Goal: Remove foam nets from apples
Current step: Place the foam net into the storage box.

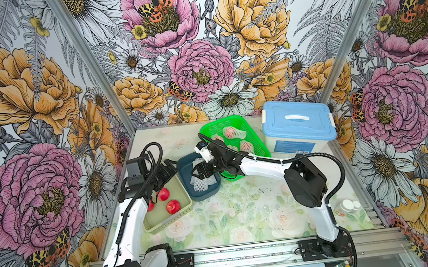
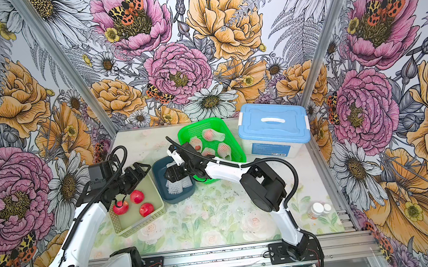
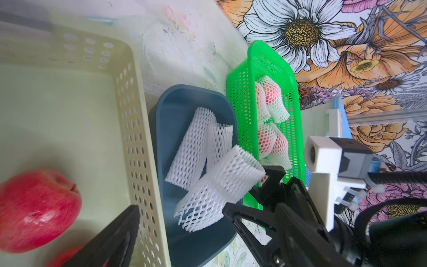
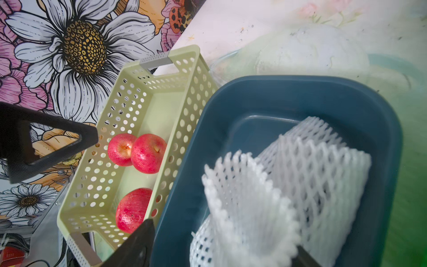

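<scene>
Three bare red apples [image 1: 173,206] lie in the cream basket [image 1: 173,219]. My left gripper [image 1: 170,169] hovers over that basket's far end, open and empty; both fingers show in the left wrist view. My right gripper [image 4: 224,240] stands open over the blue tub [image 1: 182,164]. A white foam net [image 3: 219,185] hangs loose and blurred between its fingers, touching one of them. Two more empty foam nets [image 4: 323,161] lie in the tub. Several apples still in nets [image 1: 231,132] sit in the green basket [image 1: 233,120] behind the right arm.
A white box with a blue lid [image 1: 297,120] stands at the back right beside the green basket. Two small white bottles [image 1: 346,207] sit at the front right edge. The three containers stand close together, with both grippers nearly side by side.
</scene>
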